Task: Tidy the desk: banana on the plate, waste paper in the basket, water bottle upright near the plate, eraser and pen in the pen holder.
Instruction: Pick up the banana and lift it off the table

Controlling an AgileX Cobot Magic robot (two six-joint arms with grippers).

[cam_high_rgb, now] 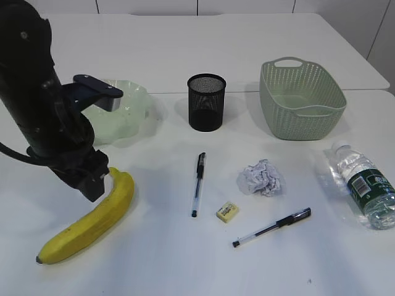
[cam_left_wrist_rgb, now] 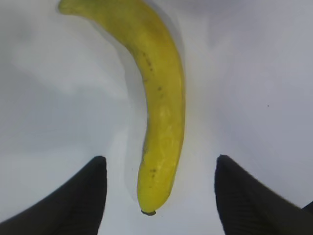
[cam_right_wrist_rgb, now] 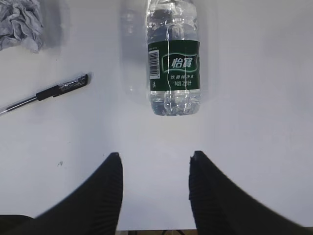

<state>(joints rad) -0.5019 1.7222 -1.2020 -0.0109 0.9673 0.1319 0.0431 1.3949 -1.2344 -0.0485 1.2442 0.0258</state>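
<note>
Banana [cam_left_wrist_rgb: 164, 107] lay on the bench at lower left of the exterior view, long axis running up the left wrist frame, its tip between the left gripper's [cam_left_wrist_rgb: 161, 196] spread jaws. Right gripper [cam_right_wrist_rgb: 155, 196], jaws spread and empty, sat farther off, below the bottle [cam_right_wrist_rgb: 173, 58].

What the things look like they are made of

The banana [cam_high_rgb: 92, 222] has smooth yellow skin with small brown specks. The pen holder [cam_high_rgb: 207, 102] is black wire mesh. The basket [cam_high_rgb: 301, 98] is matt green plastic with woven holes. The water bottle [cam_right_wrist_rgb: 173, 58] is clear shiny plastic. The waste paper [cam_high_rgb: 261, 177] is crumpled and rough.
</note>
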